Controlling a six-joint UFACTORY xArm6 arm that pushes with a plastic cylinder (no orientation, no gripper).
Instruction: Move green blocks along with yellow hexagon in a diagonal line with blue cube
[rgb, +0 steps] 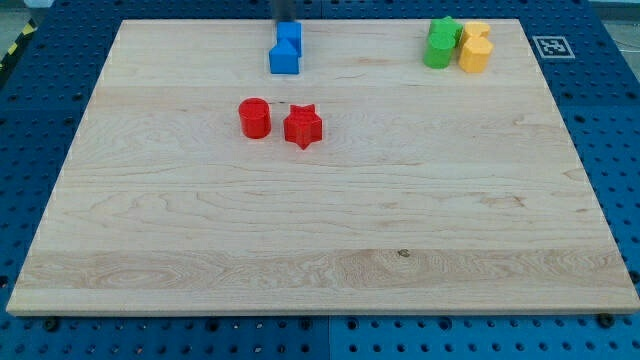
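Two green blocks stand at the view's top right, one (443, 30) just above the other (437, 53); their shapes are hard to make out. Two yellow blocks touch them on the right: an upper one (478, 33) and a lower one (474, 56) that looks like the hexagon. Two blue blocks stand at the top centre, a cube-like one (290, 35) and another (284, 59) just below it. My rod comes in at the top edge, and my tip (286, 20) is right behind the upper blue block, far left of the green and yellow blocks.
A red cylinder (255, 117) and a red star (303, 127) stand side by side below the blue blocks. The wooden board (330, 230) lies on a blue perforated table. A black-and-white marker (549, 46) sits by its top right corner.
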